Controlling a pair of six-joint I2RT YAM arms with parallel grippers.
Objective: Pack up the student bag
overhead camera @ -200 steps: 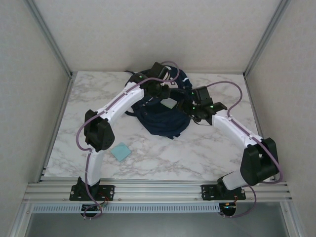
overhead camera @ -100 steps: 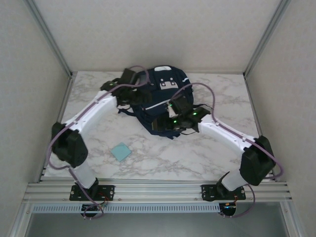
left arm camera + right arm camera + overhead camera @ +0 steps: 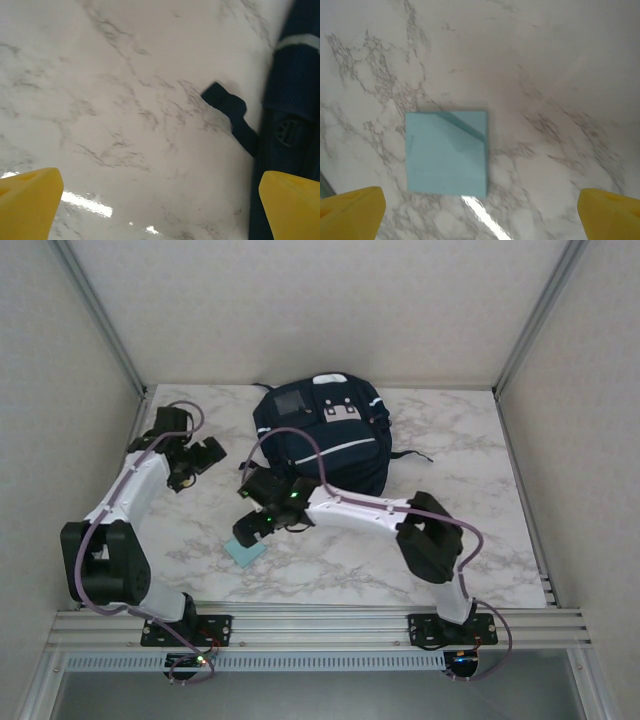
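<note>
Jaws wide open, empty, both arms. Right gripper point(image 3: 480, 214) hangs over teal sticky-note pad point(image 3: 446, 154), frame centre; left gripper point(image 3: 203, 457) near student bag point(image 3: 322, 440). Judged pickup step; next: descend, pinch pad edges.

Top camera: high at near side, looking down on whole table point(image 3: 420, 540). Left wrist: close, downward, left edge of backpack point(image 3: 295, 125). Right wrist: close, downward, blue pad point(image 3: 446, 154) on tabletop. Top view covers both.

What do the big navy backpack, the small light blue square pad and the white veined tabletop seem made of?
Navy backpack: matte woven fabric; the left wrist view shows a textured weave. Light blue square pad: probably paper, like sticky notes; a top sheet's corner lifts. White veined tabletop: glossy marble look with glare streaks; real stone or laminate, can't tell.
</note>
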